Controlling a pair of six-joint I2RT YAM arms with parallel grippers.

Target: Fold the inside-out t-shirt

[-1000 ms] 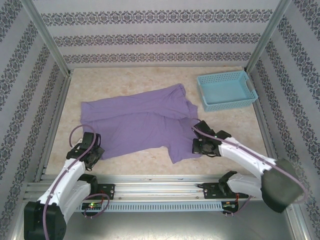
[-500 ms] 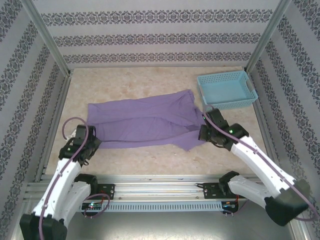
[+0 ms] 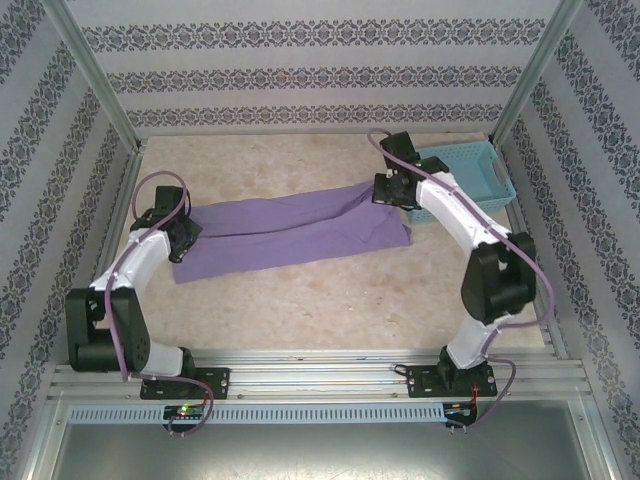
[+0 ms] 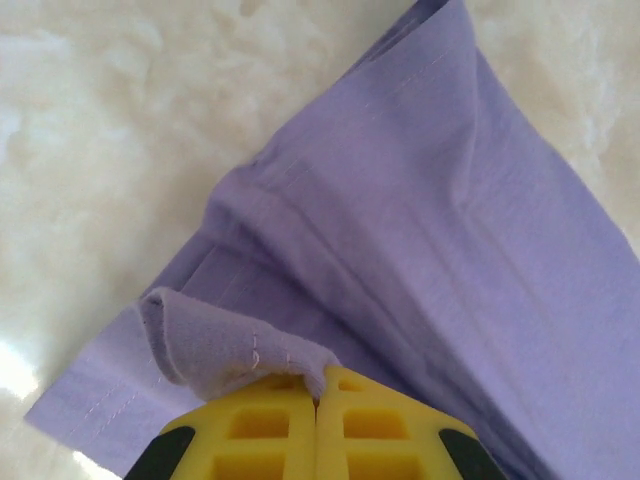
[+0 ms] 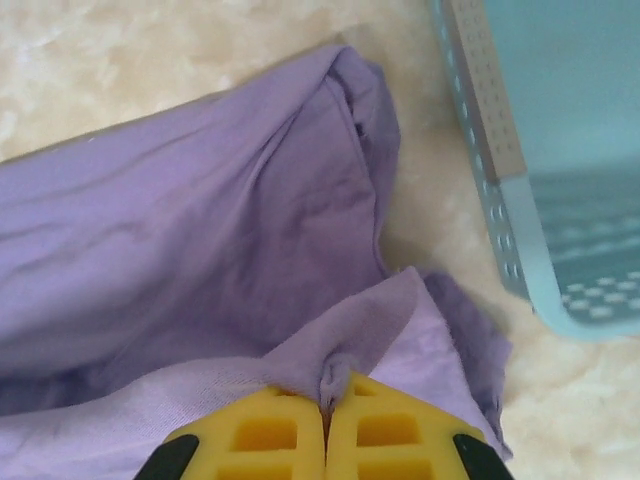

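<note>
The basket [image 3: 492, 150] sat at the far right corner of the table [image 3: 300, 300], with my right arm crossing over its near left corner. From the right wrist I saw its lattice wall [image 5: 480, 110] and a stretch of plain pale-blue floor. What I could see of the inside held nothing but that floor, and the rest lay behind the arm or out of frame.

The shirt [image 3: 290, 228] lay on the table as a long, narrow lavender band, pulled out between the two arms. It ran from the left side up toward the far right, and its right end lay just beside the basket. At the right wrist, a thin strip of table separated the cloth [image 5: 180, 230] from the basket wall. The fabric there was bunched in soft folds, with one layer lapped over another.

From the left wrist, the shirt [image 4: 420, 230] showed a stitched hem along its edge and long creases running away from the fingers. A small curl of hem was turned back at the corner.

The left gripper [image 3: 178, 232] [image 4: 318, 385] had its yellow jaws pressed together on that curled corner. The right gripper [image 3: 392, 192] [image 5: 328, 395] was likewise clamped tight, with a peak of cloth pinched up between its jaws.
</note>
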